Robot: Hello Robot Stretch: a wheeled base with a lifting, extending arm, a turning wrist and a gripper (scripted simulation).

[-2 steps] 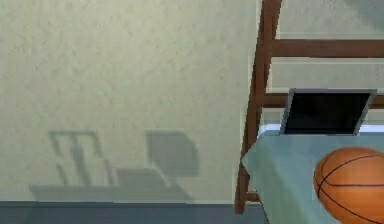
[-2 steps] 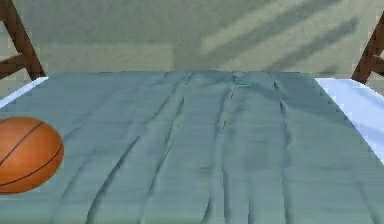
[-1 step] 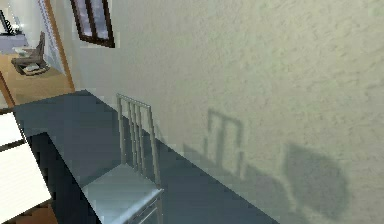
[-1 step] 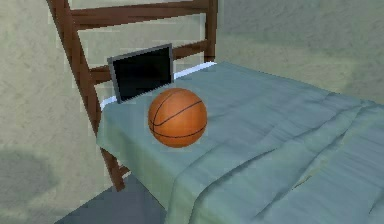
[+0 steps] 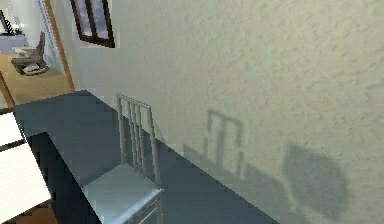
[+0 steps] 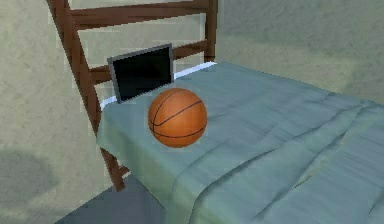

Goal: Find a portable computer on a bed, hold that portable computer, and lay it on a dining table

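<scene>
In the arm side view a bed (image 6: 290, 140) with a pale grey-green cover runs from the middle to the right edge. Its dark wooden slatted headboard (image 6: 130, 20) stands at the upper left. An open portable computer (image 6: 141, 72) with a dark screen leans up against the headboard at the head of the bed. Just in front of it an orange basketball (image 6: 178, 117) rests on the cover.
In the forward view a light grey slatted chair (image 5: 128, 180) stands on a dark blue-grey floor by a cream wall. A dark-framed window (image 5: 93, 20) is at the upper left. A doorway at the far left opens onto a room with a wooden floor and a chair (image 5: 32, 60).
</scene>
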